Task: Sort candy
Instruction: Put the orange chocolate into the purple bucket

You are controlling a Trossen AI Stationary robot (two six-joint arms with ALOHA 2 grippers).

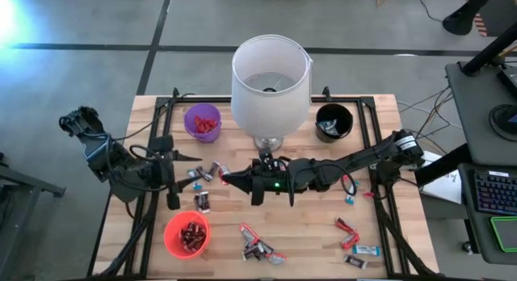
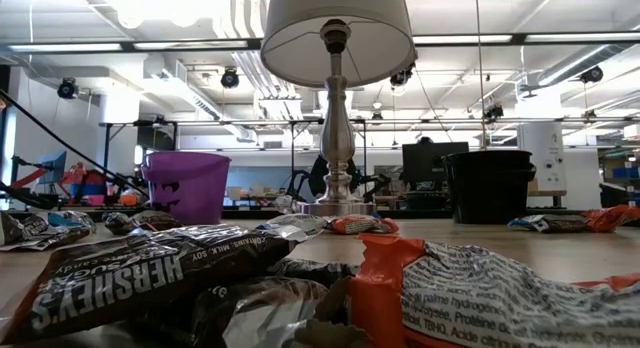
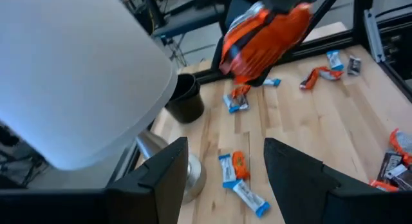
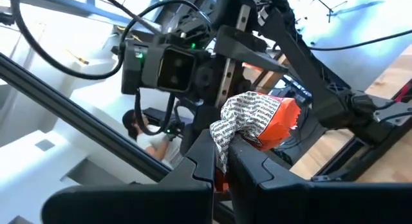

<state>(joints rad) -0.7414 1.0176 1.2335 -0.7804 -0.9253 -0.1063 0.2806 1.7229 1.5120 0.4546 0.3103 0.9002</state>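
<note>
Pressed up against the low camera: two candy wrappers, dark Hershey's bar (image 2: 110, 273) at 8 o'clock and orange-and-white wrapper (image 2: 480, 293) at 5 o'clock.

Seen from above:
- Right gripper (image 1: 229, 178) at table centre, just beside lamp base (image 1: 268, 142). Fingers pinched tight on an orange-and-white candy (image 4: 257, 121), held up off the wood.
- Left gripper (image 3: 225, 153) at 9 o'clock, fingers partly open, nothing between them.
- Loose candy at 5 o'clock (image 1: 257, 247) and at 4 o'clock (image 1: 352, 236), some more between both grippers (image 1: 202, 184).
- Red pieces inside purple cup (image 1: 187, 118) at 11 o'clock, dark ones inside red cup (image 1: 170, 232) at 7 o'clock, pale ones inside black cup (image 1: 349, 115) at 1 o'clock.
</note>
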